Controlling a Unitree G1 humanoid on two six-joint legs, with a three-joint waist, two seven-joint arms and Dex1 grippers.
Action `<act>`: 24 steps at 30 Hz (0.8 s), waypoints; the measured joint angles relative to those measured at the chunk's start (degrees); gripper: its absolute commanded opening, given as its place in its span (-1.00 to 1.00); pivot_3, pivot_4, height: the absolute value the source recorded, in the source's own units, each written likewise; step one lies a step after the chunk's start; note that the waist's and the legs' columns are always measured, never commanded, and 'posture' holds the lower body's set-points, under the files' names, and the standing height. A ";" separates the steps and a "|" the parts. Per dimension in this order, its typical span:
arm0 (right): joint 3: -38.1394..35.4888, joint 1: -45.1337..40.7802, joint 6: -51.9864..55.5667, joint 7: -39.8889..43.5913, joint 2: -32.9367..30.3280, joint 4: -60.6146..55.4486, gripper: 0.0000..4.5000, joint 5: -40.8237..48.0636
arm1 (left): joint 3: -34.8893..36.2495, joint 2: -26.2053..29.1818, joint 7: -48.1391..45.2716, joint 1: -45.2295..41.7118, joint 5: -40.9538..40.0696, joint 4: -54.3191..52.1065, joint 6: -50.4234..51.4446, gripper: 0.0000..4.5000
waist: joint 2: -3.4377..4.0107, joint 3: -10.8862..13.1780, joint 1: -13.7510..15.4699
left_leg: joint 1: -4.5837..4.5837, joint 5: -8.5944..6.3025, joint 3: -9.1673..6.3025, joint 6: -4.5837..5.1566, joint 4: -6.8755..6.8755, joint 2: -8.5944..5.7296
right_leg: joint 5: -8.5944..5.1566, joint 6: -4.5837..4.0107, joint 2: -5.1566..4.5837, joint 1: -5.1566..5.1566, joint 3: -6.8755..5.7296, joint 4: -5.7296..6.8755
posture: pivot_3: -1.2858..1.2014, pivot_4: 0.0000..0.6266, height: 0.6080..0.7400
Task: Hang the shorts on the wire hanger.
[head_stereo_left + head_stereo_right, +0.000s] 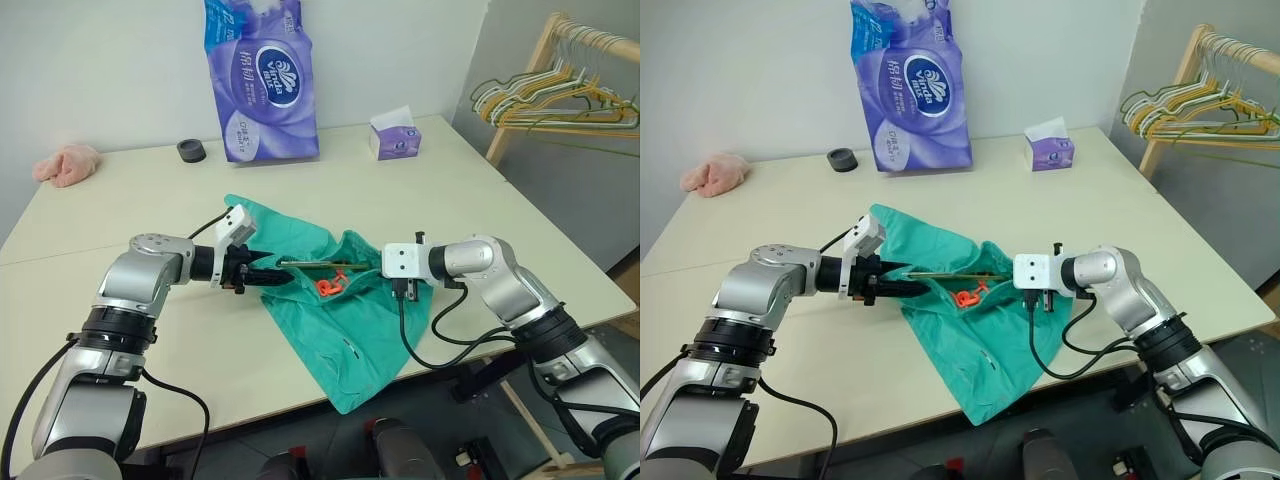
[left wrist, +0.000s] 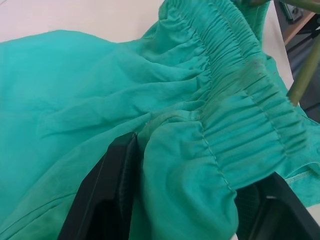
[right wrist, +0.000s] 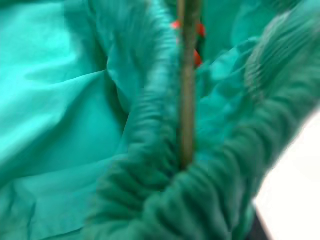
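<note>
I find the table bearing the shorts, bunched between both grippers. My left gripper stands half open, its fingers pinching a waistband fold. My right gripper is closed on the gathered waistband. The wire hanger runs between the fingertips, inside the cloth.

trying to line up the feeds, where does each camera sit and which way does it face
Left and right eye views: on the head, facing forward and down at the table; both arms, left gripper and right gripper show.
Left wrist view: on the left wrist, looking along its black fingers clamped on the shorts.
Right wrist view: on the right wrist, facing the wire hanger among the cloth.
All four share the shorts.
</note>
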 measured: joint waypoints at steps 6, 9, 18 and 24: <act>0.03 0.00 1.42 1.30 0.15 -0.84 -1.00 -0.29 | -0.01 -0.01 -0.09 0.33 -0.03 0.00 0.05 -0.08 | 0.00 0.00 -0.03 | -0.01 0.00 -0.03 -0.01 0.00 0.00 | 0.00 0.00 0.00 0.00 -0.01 0.00 | -0.19 -0.83 1.00; 0.02 0.00 2.11 1.97 -0.05 -1.71 -1.00 -0.40 | -0.01 -0.04 -0.04 0.33 0.03 0.00 0.04 -0.08 | 0.00 0.00 -0.05 | -0.01 0.00 -0.04 -0.01 0.00 0.00 | 0.00 0.00 0.00 0.00 -0.01 0.00 | -0.19 -0.83 1.00; -0.17 0.02 6.06 3.70 -0.09 -4.45 -1.00 -0.54 | 0.70 -0.16 0.28 0.26 0.05 0.35 -1.77 0.86 | 0.00 0.00 -0.12 | -0.01 0.00 -0.06 -0.02 0.00 0.00 | 0.00 0.00 -0.01 -0.01 -0.02 -0.01 | -0.19 -0.83 1.00; -0.87 0.44 8.52 4.19 -0.37 -8.17 -1.00 0.75 | 2.15 1.68 -1.56 -1.48 -0.07 5.25 -5.26 0.99 | 0.00 0.00 -0.16 | -0.02 0.00 -0.10 -0.04 0.00 -0.01 | 0.00 0.00 -0.01 -0.01 -0.04 -0.02 | -0.19 -0.83 1.00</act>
